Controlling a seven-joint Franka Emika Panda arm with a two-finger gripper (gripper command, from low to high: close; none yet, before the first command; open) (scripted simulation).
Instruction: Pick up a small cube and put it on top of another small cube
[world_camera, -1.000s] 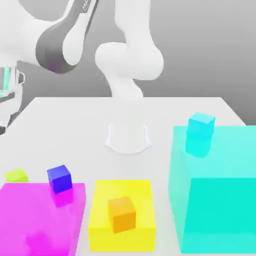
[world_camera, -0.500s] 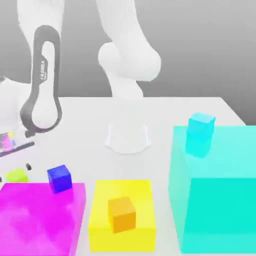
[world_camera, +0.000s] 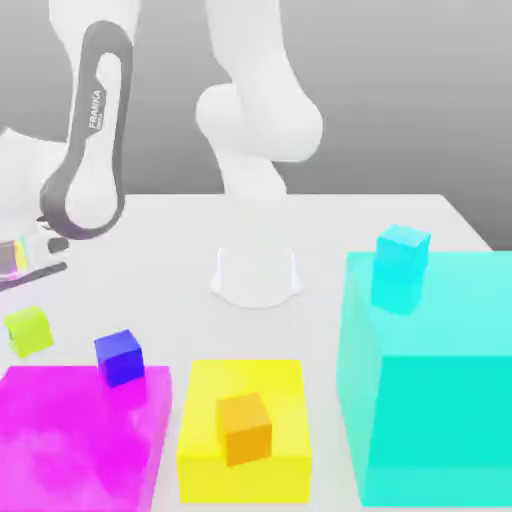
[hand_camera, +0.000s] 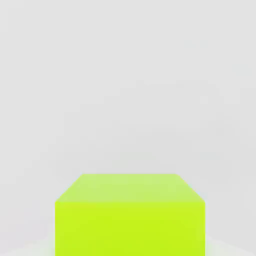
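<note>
The small lime cube (world_camera: 28, 331) hangs slightly tilted just above the white table (world_camera: 160, 250), at the exterior view's far left. My gripper (world_camera: 25, 316) comes down onto it from the hand at the left edge and is shut on it. In the hand view the lime cube (hand_camera: 130, 215) sits close up, with bare white table behind it. A small blue cube (world_camera: 119, 357) rests on the back edge of the magenta block (world_camera: 70, 440), just right of the lime cube. A small orange cube (world_camera: 245, 428) sits on the yellow block (world_camera: 215, 380).
A large teal block (world_camera: 440, 400) stands at the exterior view's right with a small cyan cube (world_camera: 401, 262) on its top. The arm's white base (world_camera: 256, 275) stands mid-table, and the arm's forearm (world_camera: 90, 150) slants down over the left side.
The arm swung down to the lime cube, which then rose off the table and shifted slightly left with the gripper. The other cubes and blocks stayed put.
</note>
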